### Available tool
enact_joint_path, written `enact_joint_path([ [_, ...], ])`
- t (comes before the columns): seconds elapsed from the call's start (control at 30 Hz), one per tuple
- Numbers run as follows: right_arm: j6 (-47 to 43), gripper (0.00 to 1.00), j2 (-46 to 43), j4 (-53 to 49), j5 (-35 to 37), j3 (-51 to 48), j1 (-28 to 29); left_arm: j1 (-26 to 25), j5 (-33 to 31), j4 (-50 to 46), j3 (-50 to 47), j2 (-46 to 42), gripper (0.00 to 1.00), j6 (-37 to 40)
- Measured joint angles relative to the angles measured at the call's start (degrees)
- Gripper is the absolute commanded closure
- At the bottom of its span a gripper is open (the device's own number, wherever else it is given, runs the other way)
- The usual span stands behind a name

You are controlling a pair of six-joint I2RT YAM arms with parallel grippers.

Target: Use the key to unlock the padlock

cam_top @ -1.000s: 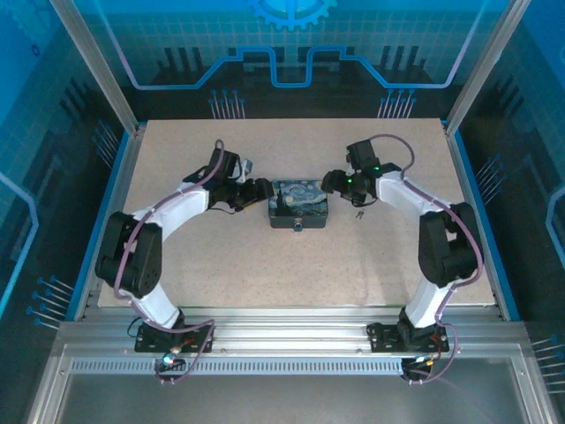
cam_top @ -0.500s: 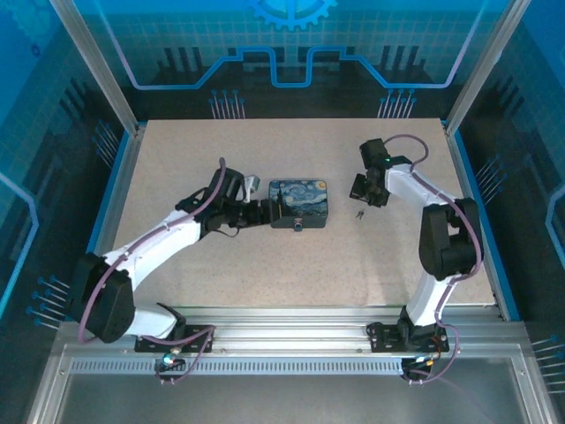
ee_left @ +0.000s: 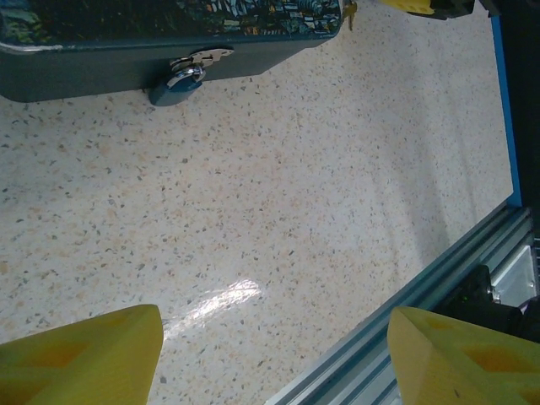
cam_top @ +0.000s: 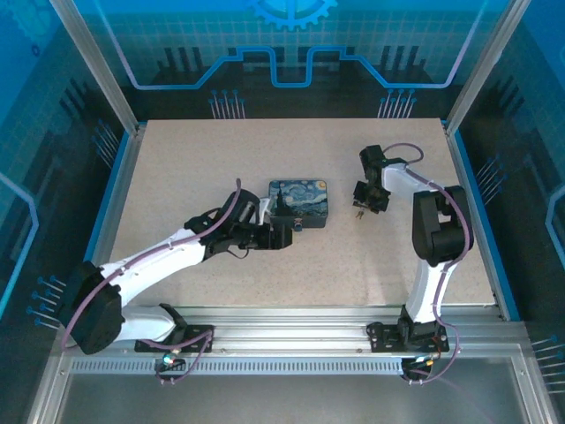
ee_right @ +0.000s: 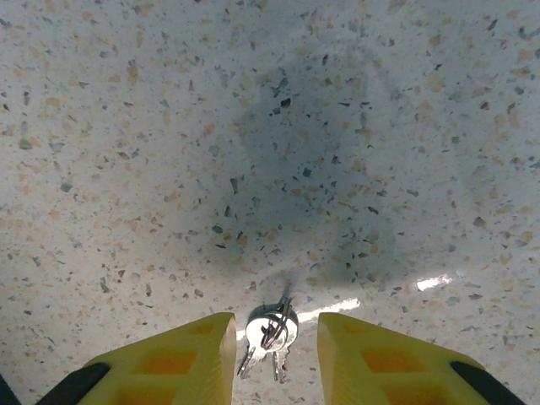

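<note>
A small blue padlock hangs on the hasp at the front of a tin box with a painted lid, mid-table. In the left wrist view the box wall runs along the top. My left gripper hovers well above the table in front of the box, close to the padlock. Its yellow fingers stand wide open with nothing between them. A bunch of silver keys on a ring lies flat on the table right of the box. My right gripper is lowered over the keys, one finger on each side, with small gaps left.
The speckled table top is bordered by a blue strip and an aluminium rail along the near edge. Glass walls and frame posts close in the sides and back.
My left arm swung from the box's left side round to its front, near the padlock. My right gripper left the box's right side, came down over the keys, and its jaws narrowed.
</note>
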Motion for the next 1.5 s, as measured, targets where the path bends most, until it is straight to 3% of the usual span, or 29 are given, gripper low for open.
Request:
enact_joint_path([
  [0.33, 0.0, 0.77, 1.8, 0.5, -1.9, 0.2, -1.1, -1.2, -0.2, 1.9, -0.2, 1.6, 0.29, -1.5],
  [0.67, 0.8, 1.0, 2.4, 1.4, -4.9, -0.2, -2.8, -1.2, -0.2, 3.1, -1.9, 1.7, 0.29, -2.8],
  [0.83, 2.3, 1.0, 0.0, 5.5, -7.7, -4.0, -3.7, -1.2, -0.2, 3.7, -2.4, 1.7, 0.29, -3.0],
  [1.23, 5.4, 1.0, -18.3, 8.6, -15.7, -11.2, -2.8, -1.2, -0.2, 6.1, -2.3, 1.7, 0.27, -3.0],
  [1.5, 6.0, 1.0, -30.8, 6.7, -19.6, -10.4, 3.1, 2.1, 3.8, 11.2, 1.9, 1.7, 0.24, -2.7],
])
